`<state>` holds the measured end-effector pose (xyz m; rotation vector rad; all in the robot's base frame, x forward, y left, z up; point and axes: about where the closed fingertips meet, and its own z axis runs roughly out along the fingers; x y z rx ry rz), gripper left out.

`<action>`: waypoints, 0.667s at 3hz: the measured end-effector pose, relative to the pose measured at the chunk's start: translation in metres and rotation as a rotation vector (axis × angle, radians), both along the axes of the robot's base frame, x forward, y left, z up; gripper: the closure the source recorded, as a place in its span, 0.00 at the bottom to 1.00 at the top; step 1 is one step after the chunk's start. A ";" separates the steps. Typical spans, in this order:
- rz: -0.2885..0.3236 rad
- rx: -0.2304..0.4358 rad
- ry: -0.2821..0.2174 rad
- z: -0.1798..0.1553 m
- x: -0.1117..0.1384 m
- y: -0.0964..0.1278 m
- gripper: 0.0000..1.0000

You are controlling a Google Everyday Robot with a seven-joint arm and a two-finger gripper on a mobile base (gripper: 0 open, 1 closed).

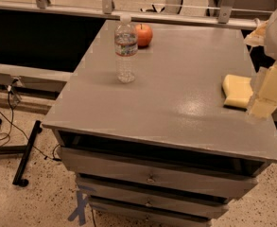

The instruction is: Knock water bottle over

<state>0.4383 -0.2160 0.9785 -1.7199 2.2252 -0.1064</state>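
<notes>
- Fingers [263, 105] of the gripper [261, 109] are showing as pale yellow shapes at the right edge of the view, and they are spread wide open.
- We are seeing the gripper hanging over the right side of the grey cabinet top [176, 93], just beside a yellow sponge [236, 90] lying near that edge.
- We are finding the water bottle [126, 46] standing upright (white cap uppermost) on the far left part of the top, well apart from the gripper.
- A red apple [143, 34] is sitting just behind the bottle, slightly to its right.
- A blue tape cross [79, 207] is lying on the speckled floor below.
</notes>
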 end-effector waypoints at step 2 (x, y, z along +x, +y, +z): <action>0.017 0.027 -0.019 -0.002 0.006 0.007 0.00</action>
